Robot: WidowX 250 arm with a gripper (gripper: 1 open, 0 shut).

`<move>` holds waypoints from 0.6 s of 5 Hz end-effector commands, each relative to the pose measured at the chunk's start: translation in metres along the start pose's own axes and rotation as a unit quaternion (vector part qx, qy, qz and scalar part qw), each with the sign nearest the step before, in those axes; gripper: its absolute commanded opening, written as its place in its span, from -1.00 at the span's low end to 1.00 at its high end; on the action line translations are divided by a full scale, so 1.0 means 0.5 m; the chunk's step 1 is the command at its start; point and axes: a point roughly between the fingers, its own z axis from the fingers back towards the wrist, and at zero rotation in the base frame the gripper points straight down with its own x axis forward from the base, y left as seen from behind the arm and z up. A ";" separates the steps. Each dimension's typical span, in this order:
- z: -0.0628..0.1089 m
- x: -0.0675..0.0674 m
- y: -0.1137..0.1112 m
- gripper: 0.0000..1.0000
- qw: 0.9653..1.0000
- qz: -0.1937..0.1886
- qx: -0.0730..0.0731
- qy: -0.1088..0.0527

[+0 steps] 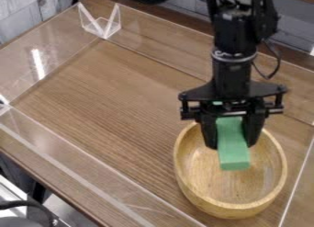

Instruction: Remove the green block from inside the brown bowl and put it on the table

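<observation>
The green block (232, 149) is held roughly flat between the black fingers of my gripper (232, 131), which is shut on its sides. Its near end hovers just above the inside of the brown bowl (194, 187), a round tan wooden dish at the lower right of the table (123, 93). The arm rises straight up from the gripper toward the top of the camera view. The block's far part is hidden behind the fingers.
Low clear acrylic walls (37, 139) edge the wood-grain tabletop on the left and front. A small clear acrylic stand (101, 19) sits at the far left corner. The bowl lies close to the front right edge.
</observation>
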 end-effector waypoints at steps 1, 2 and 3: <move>0.044 0.012 -0.015 -1.00 0.999 -0.004 -0.035 -0.029; 0.045 0.015 -0.014 -1.00 0.999 -0.003 -0.039 -0.031; 0.067 0.022 0.006 -1.00 0.998 -0.028 -0.040 -0.030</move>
